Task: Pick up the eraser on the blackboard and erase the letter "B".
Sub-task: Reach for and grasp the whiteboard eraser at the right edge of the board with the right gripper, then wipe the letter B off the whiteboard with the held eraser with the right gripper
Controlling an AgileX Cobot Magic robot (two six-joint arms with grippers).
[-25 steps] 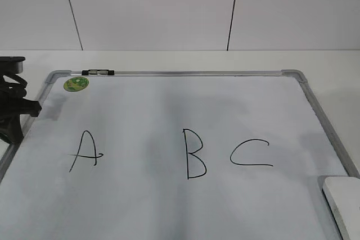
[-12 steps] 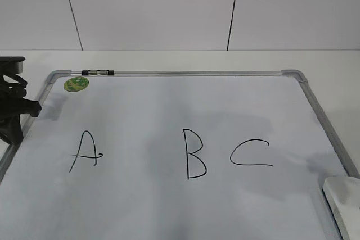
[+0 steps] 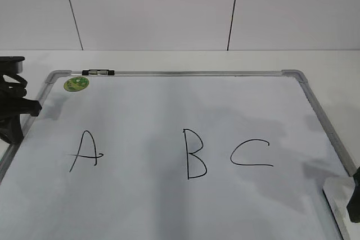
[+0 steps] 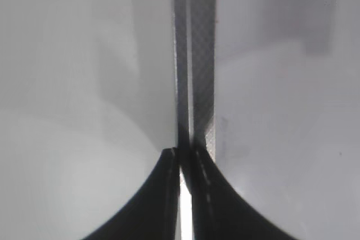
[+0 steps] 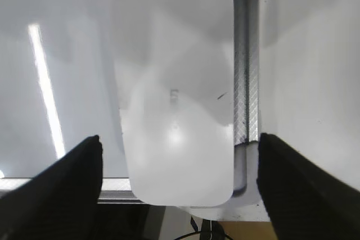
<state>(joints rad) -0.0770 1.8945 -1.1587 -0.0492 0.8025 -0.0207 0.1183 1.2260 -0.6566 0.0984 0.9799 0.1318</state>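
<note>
The blackboard (image 3: 169, 105) is a white board with a silver frame, lying flat, with black letters "A" (image 3: 84, 151), "B" (image 3: 195, 154) and "C" (image 3: 251, 154). The white eraser (image 3: 336, 195) lies at the board's lower right corner, beside the frame. In the right wrist view the eraser (image 5: 175, 88) lies flat between the spread black fingers (image 5: 67, 186) of my right gripper (image 5: 179, 139), which is open above its near end. One dark finger (image 3: 354, 198) shows in the exterior view. My left gripper (image 4: 183, 155) is shut and empty over the board's left frame (image 4: 194, 54), far from the eraser.
A small round green magnet (image 3: 76, 84) sits at the board's top left corner. A short black and silver piece (image 3: 97, 72) lies on the top frame. The left arm (image 3: 11, 111) stands at the board's left edge. A white wall rises behind the table.
A dark finger of my right gripper has come into view at the lower right by the eraser, and its shadow has spread over the board's right side. The left arm has not moved.
</note>
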